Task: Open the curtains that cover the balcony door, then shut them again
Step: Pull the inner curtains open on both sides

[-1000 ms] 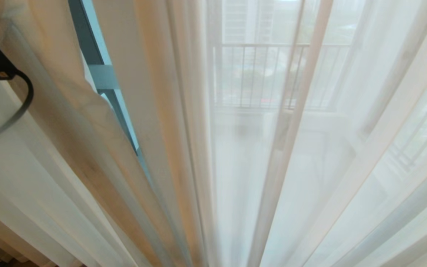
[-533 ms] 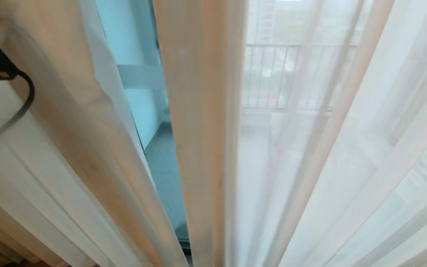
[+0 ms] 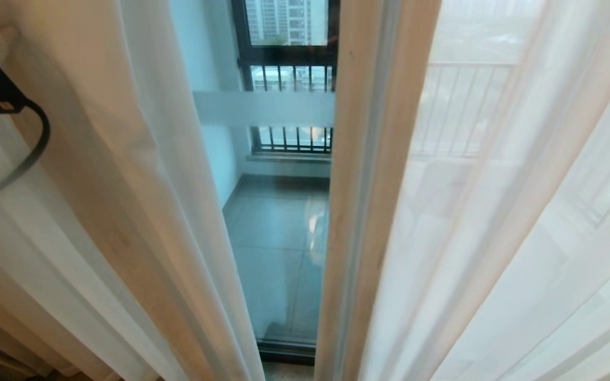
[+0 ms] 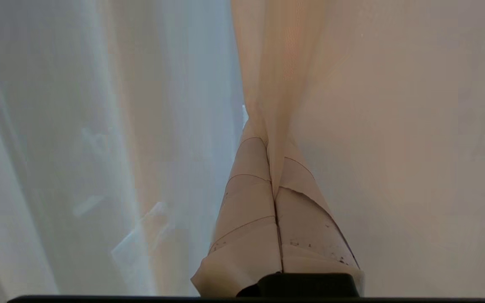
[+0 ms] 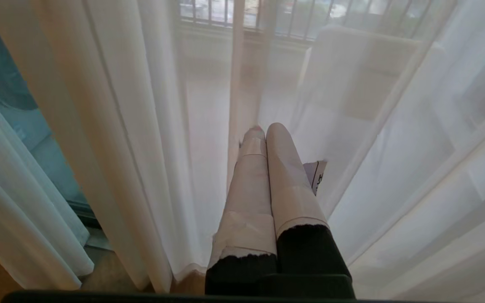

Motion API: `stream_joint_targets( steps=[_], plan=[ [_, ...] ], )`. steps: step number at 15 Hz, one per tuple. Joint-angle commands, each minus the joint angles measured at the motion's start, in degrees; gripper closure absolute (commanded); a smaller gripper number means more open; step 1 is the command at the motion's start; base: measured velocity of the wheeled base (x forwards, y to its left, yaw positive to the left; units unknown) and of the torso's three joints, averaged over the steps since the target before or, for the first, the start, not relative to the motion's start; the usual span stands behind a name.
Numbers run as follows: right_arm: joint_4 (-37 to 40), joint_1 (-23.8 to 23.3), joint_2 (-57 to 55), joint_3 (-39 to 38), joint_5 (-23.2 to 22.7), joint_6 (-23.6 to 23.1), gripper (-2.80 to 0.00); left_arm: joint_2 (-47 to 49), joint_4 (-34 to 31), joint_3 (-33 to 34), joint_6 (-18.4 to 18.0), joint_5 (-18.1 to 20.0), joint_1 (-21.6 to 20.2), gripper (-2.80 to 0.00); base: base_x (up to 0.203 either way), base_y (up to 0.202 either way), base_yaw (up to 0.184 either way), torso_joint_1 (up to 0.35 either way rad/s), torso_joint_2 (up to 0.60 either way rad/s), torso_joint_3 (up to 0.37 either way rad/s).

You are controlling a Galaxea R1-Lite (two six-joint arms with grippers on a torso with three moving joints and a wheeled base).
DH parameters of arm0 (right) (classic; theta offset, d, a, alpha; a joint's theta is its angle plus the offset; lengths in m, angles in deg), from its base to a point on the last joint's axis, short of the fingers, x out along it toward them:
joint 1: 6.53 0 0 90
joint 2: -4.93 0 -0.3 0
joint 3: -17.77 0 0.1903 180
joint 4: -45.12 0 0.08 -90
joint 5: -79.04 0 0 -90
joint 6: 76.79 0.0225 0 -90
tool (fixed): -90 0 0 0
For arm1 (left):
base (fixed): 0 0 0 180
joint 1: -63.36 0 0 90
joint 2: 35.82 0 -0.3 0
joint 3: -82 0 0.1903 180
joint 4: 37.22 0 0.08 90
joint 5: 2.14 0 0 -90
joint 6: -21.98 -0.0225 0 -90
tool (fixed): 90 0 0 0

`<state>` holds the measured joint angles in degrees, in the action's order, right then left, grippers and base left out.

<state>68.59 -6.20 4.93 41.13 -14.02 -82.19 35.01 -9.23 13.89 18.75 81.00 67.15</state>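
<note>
Here the left gripper (image 4: 270, 143) is pinched fully shut on a fold of the curtains (image 4: 280, 75). The right gripper (image 5: 263, 134) is also shut, holding nothing, only pressing into the cloth. A gap shows the balcony door (image 3: 284, 211) between the panels. To open well, I think the pull should go sideways and steady, so the thin cloth does not slip out.

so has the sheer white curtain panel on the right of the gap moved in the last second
Yes. Against the black cable loop, fixed at the head view's left edge, the right sheer white curtain panel slid rightward, widening the gap and baring the balcony door.
</note>
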Motion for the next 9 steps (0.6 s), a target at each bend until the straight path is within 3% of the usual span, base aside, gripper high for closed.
stream_joint_targets(
  steps=[1, 9],
  plan=[
    [-0.01, 0.02, 0.0, 0.0, -0.02, -0.05, 0.0, 0.18, 0.32, -0.43, -0.02, -0.08, 0.08, 0.0, 0.0, 0.181, 0.004, 0.0, 0.0, 0.005],
    [-0.01, 0.02, 0.0, 0.0, -0.09, -0.05, 0.0, 0.19, 0.32, -0.51, -0.02, -0.17, 0.83, 0.0, 0.0, 0.185, 0.001, 0.003, 0.0, 0.004]
  ],
)
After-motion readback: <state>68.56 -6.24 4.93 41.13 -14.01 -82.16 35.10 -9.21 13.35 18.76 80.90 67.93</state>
